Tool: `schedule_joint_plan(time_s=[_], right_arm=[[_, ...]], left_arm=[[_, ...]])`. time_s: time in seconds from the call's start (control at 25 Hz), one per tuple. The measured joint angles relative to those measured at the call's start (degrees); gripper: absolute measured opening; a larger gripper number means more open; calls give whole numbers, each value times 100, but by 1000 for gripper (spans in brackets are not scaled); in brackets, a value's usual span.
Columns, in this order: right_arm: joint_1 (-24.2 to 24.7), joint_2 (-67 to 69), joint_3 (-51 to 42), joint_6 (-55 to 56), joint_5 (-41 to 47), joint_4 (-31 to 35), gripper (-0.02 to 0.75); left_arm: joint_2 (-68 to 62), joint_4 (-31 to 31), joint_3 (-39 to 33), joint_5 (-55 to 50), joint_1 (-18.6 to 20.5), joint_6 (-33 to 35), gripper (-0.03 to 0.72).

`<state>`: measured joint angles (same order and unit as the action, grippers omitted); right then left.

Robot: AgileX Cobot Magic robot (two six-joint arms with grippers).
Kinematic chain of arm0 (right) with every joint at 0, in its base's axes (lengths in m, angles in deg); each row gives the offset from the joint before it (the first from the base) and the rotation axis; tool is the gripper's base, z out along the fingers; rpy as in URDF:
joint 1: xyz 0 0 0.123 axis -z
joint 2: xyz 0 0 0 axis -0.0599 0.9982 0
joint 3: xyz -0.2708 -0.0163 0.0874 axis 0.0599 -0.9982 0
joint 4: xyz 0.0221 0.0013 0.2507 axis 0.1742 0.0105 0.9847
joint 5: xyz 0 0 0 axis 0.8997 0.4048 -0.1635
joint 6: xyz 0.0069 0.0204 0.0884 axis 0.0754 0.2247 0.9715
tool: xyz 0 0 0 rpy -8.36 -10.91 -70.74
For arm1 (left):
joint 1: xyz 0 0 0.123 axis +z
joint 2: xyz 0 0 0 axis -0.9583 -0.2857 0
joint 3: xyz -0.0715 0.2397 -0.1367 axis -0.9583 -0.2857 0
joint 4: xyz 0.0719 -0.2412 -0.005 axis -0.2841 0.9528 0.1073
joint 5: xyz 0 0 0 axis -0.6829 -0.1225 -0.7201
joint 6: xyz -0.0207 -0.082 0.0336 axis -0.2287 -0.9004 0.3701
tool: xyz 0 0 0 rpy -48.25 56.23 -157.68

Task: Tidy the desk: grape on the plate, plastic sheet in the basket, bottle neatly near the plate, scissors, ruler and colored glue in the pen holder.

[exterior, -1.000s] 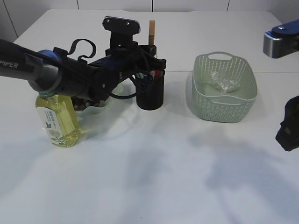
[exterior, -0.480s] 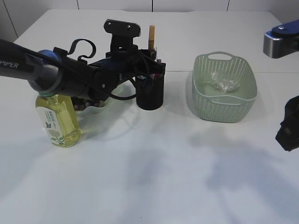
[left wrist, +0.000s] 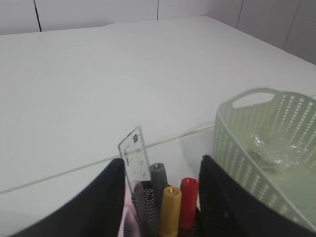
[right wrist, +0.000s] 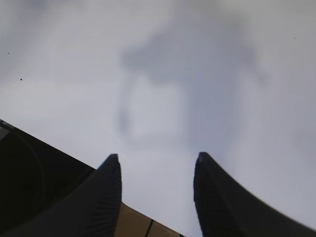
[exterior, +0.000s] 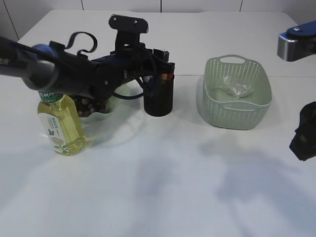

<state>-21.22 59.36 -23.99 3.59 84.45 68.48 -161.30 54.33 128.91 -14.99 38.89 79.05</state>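
Note:
My left gripper (left wrist: 162, 165) is open, its jaws standing either side of the black mesh pen holder (exterior: 159, 98) from above. In the holder stand a clear ruler (left wrist: 136, 158), grey glue (left wrist: 158, 178), yellow glue (left wrist: 170, 210), red glue (left wrist: 188, 197) and the pink scissors handle (left wrist: 129, 217). None of them touches the jaws. The yellow-green bottle (exterior: 60, 126) stands upright left of the plate (exterior: 106, 112), where dark grapes (exterior: 84, 104) lie partly hidden behind my arm. The plastic sheet (exterior: 236, 88) lies in the green basket (exterior: 237, 111). My right gripper (right wrist: 158, 163) is open over bare table.
The left arm (exterior: 64, 74) stretches from the left edge across the plate to the holder. The right arm's dark end (exterior: 303, 133) hangs at the right edge, and a blue-grey joint (exterior: 296, 42) shows above it. The basket stands right of the holder.
The left jaws opened. The yellow stick that stood up above the gripper has dropped into the pen holder. The right arm has not moved.

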Motion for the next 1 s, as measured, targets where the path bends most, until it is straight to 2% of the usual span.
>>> schedule_joint_plan(time_s=[0.28, 0.56, 0.8, 1.0], right_arm=[[0, 0, 74, 102, 0, 45, 381], [0, 0, 716, 473, 16, 50, 381], [0, -25, 903, 599, 38, 407, 381], [0, -34, 903, 599, 40, 860, 382]], left_arm=[[1389, -4, 0, -2320, 0, 0, 365], [2981, -13, 0, -4403, 0, 0, 365], [3817, -26, 0, -5511, 0, 0, 365], [4133, -322, 0, -5804, 0, -11, 365]])
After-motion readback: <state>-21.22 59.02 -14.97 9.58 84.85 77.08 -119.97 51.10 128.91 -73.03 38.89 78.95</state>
